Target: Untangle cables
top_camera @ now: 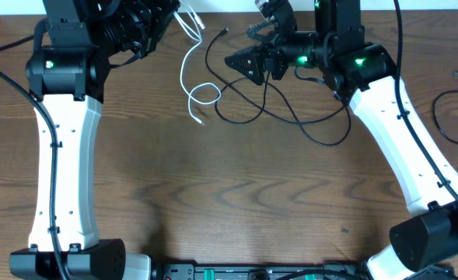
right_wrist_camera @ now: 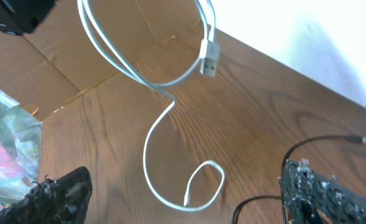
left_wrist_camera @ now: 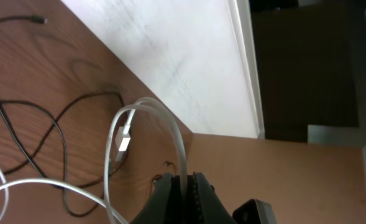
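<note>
The left pincer (left_wrist_camera: 184, 183) pinches the white cable (left_wrist_camera: 178, 140) by the surface's (top_camera: 229, 194) far edge. The right pincer (right_wrist_camera: 192, 196) is spread, with the black cable (top_camera: 275, 113) looped beneath it and bare wood behind both.

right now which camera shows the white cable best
Right wrist: the white cable runs from its hanging plug down to the loop on the table. Overhead shows it small and thin. Left wrist shows its plug, the stretch by the left fingers pinching it and a bit more at the left edge.
</note>
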